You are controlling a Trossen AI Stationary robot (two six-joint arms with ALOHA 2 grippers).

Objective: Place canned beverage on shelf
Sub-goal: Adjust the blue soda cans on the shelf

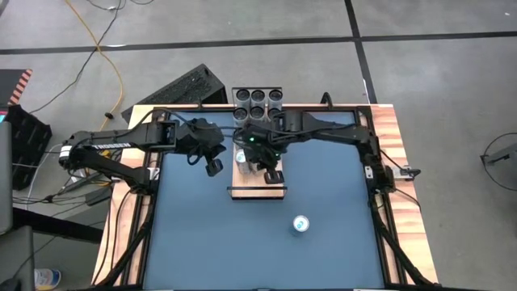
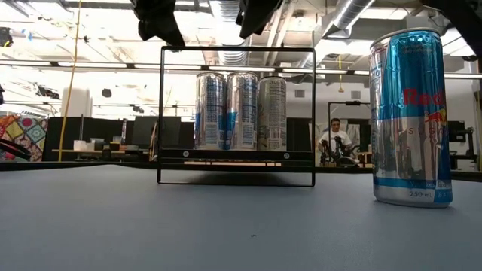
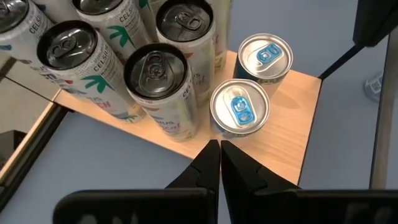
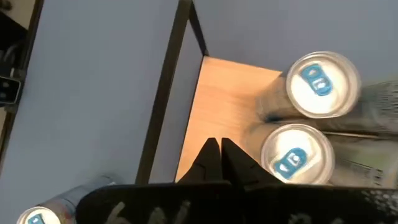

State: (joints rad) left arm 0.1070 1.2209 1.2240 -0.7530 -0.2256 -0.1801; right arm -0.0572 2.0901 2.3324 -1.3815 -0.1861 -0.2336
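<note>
My right end effector [image 4: 220,149] hangs over the shelf [image 1: 257,187], its two fingers pressed together with nothing between them. Through my right wrist camera I look straight down on bare light wood right below my fingertips, with two blue-tabbed cans [image 4: 293,154] standing on the board just beside them, and the shelf's black rail [image 4: 166,87] running along the blue table [image 1: 202,242] on the other side. That same camera catches one more can [image 4: 38,214] standing alone on the table, well apart from me; the high view shows it as a single canned beverage [image 1: 300,224] beyond the shelf's near rail, not on the shelf. The low view alone gives its side: a tall blue and silver can [image 2: 410,117], upright, close to the lens, with three cans [image 2: 241,111] lined up inside the black frame farther back. My left end effector [image 3: 220,162] is also closed and empty, hovering beside the shelf's other edge, where its camera shows the white patterned cans [image 3: 155,81] grouped next to the two blue-tabbed ones.
</note>
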